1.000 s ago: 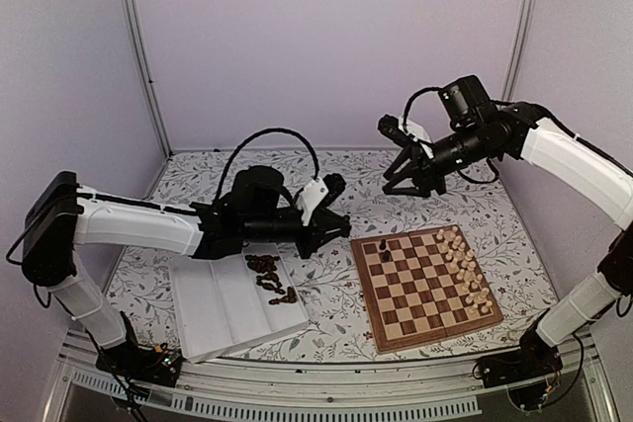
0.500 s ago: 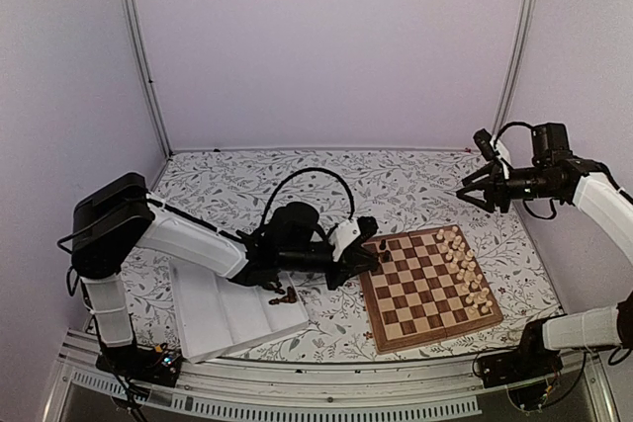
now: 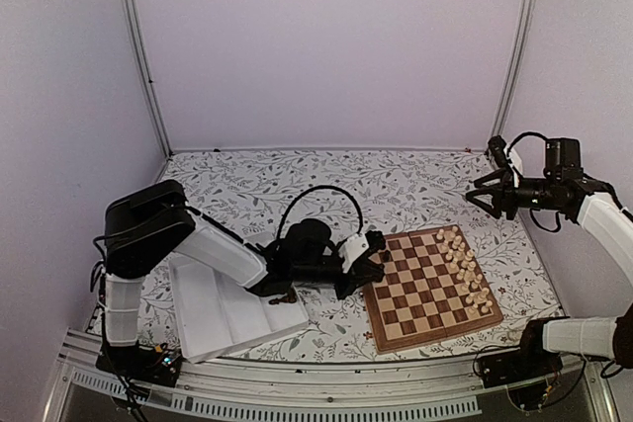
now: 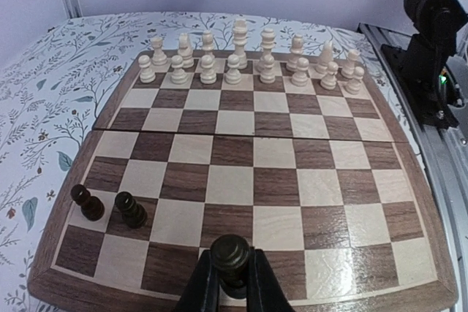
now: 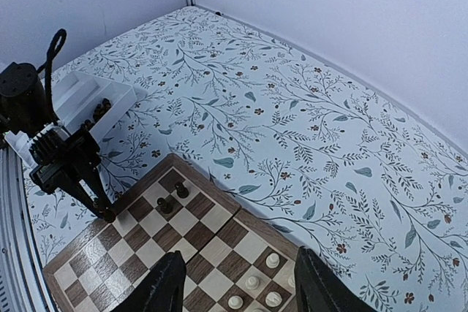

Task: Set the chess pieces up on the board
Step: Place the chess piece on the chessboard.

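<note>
"At the board's (image 4: 278,184) edge nearest the left arm, what is the left gripper (image 4: 229,279) doing?"

"It is pinching a dark pawn (image 4: 229,252) by the stem, with both fingers pressing in on it. The pawn is standing upright, its head poking above the fingers, and it is hanging just inside that edge."

"Which way is its square lying?"

"Two dark pawns (image 4: 131,210) are standing on the second row in from that edge, close to a corner. The next free square in their row is probably lying ahead of the gripper, toward the board's middle and over toward those two. A short reach forward and a straight lowering is looking likely."

"And the right gripper (image 3: 473,195)?"

"It is hovering high beyond the board's far corner, jaws spread and carrying nothing. The pale pieces (image 4: 240,34) are filling the two rows at the opposite edge. The left arm is sitting far nearer."
</note>
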